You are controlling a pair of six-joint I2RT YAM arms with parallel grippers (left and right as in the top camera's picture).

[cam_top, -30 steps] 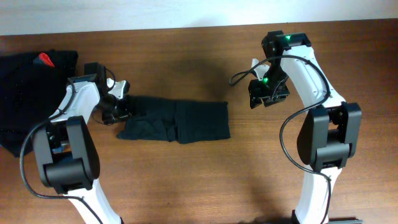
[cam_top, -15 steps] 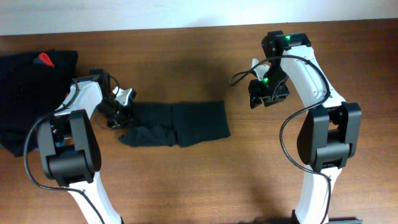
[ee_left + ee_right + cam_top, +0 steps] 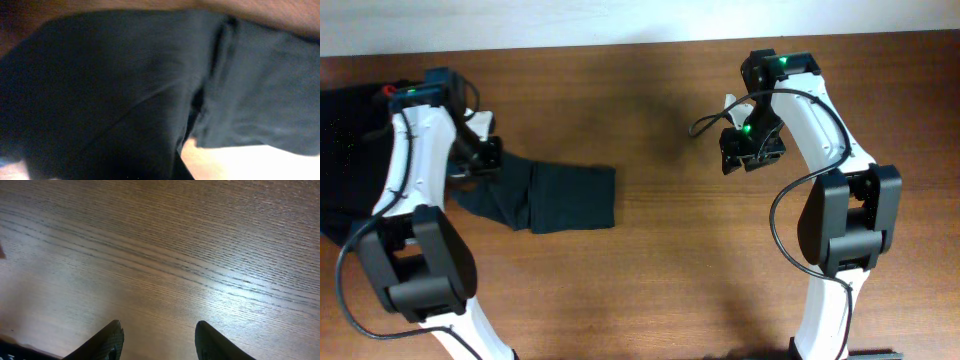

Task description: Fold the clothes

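A folded black garment (image 3: 560, 195) lies on the wooden table, left of centre. Its left end rises to my left gripper (image 3: 486, 157), which is shut on the fabric. Dark cloth (image 3: 125, 90) fills the left wrist view and hides the fingers. More black clothes (image 3: 355, 140) are heaped at the far left edge, just beside the left arm. Over bare wood at the right, my right gripper (image 3: 750, 150) hangs open; its two fingertips (image 3: 112, 335) have nothing between them.
A small red patch (image 3: 392, 93) shows on top of the heap at the back left. The table's back edge (image 3: 640, 40) meets a white wall. A cable (image 3: 705, 122) loops off the right arm.
My left gripper has shut on the garment's left end and swung left and back toward the heap, dragging the folded garment left. The right arm has not moved.
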